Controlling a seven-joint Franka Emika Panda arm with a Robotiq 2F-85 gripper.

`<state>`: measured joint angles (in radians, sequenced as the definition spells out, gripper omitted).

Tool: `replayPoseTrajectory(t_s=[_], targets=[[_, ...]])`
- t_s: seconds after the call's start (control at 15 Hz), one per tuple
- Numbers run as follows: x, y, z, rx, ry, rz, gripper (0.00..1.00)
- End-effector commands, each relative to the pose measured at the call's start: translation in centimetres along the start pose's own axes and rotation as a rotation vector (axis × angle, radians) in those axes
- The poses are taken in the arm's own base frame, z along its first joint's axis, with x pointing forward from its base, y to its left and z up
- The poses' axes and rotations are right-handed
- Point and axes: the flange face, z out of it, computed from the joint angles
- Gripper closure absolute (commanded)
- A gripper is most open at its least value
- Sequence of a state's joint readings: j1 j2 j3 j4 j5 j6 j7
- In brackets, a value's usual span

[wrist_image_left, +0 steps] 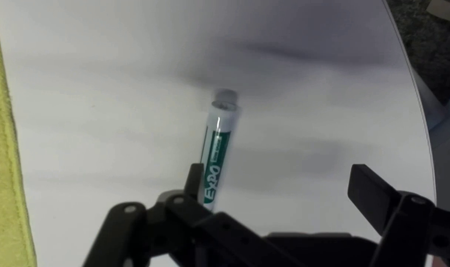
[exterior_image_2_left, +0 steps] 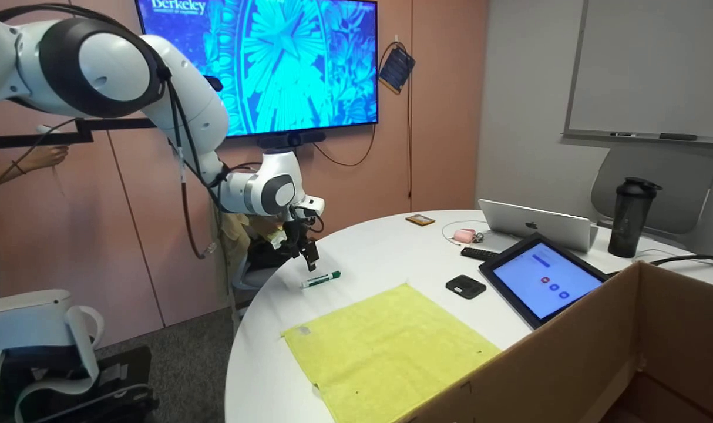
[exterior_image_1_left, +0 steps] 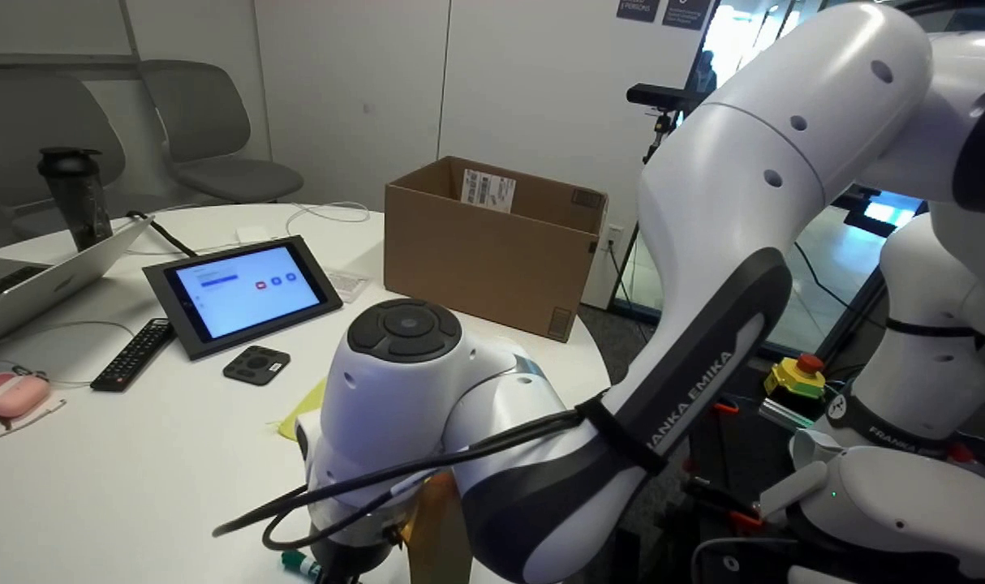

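In wrist view, left to right: yellow fabric cloth (wrist_image_left: 2, 167); green-and-white cylindrical plastic marker (wrist_image_left: 215, 157) flat on white desk (wrist_image_left: 110, 148), lower end hidden by cloth-side finger (wrist_image_left: 194, 180); black two-fingered hand (wrist_image_left: 276, 178), spread wide, holding nothing. Marker's long axis nearly crosswise to the finger gap, off-centre toward the cloth.

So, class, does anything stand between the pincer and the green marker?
Nothing visible does: the open pincer hangs above the table, near the green marker; in the wrist view, one finger hides part of it.
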<state>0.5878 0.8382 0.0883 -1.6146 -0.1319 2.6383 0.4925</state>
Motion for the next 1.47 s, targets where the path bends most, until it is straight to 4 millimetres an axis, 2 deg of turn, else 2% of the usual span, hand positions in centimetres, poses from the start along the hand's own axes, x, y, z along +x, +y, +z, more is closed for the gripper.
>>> replayPoseTrajectory(t_s=[0.0, 0.47, 1.07, 1.27, 1.33, 1.4], targets=[[1.1, -0.7, 1.8, -0.024, 0.01, 0.011, 0.0], [2.4, 1.0, 4.4, -0.09, 0.02, 0.018, 0.0], [3.8, 2.9, 6.4, -0.113, -0.007, 0.048, 0.0], [4.0, 3.1, 6.5, -0.114, -0.014, 0.054, 0.0], [4.0, 3.2, 6.6, -0.112, -0.021, 0.056, 0.25], [4.0, 3.2, 6.5, -0.113, -0.022, 0.062, 0.26]])
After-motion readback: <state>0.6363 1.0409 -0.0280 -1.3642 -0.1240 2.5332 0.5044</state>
